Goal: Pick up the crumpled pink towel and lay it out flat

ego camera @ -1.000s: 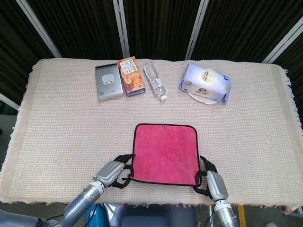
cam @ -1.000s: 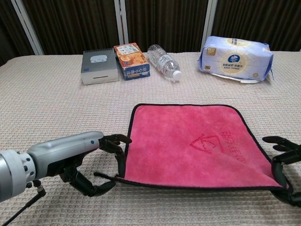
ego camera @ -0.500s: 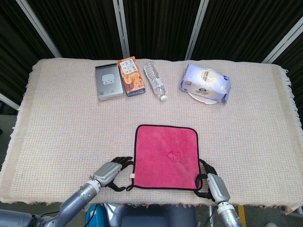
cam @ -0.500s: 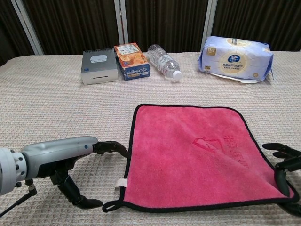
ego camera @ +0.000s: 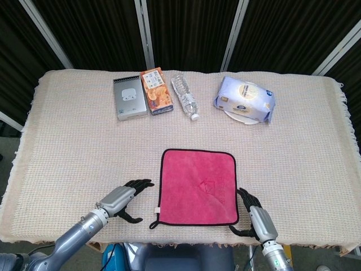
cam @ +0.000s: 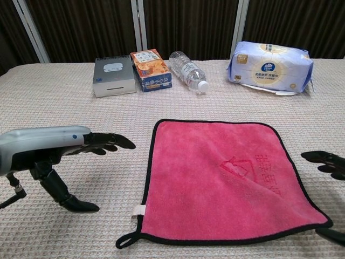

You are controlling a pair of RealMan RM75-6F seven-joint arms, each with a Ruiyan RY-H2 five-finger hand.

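Observation:
The pink towel [ego camera: 197,186] [cam: 226,181], edged in black, lies spread flat on the near middle of the table, with a small loop and white tag at its near left corner. My left hand [ego camera: 120,199] [cam: 64,156] hovers to the towel's left with fingers apart, holding nothing. At the towel's near right corner my right hand [ego camera: 256,217] [cam: 326,162] is off the cloth, fingers spread and empty; the chest view shows only its fingertips at the frame edge.
Along the far side stand a grey box [ego camera: 129,97], an orange snack box [ego camera: 156,91], a lying water bottle [ego camera: 185,96] and a pack of tissues [ego camera: 245,99]. The beige woven tablecloth [ego camera: 67,147] ends just behind both hands at the near edge.
Both hands let go of the towel's near corners and drew apart from it. The left hand moved left and lifted. The towel's near edge settled flat toward me.

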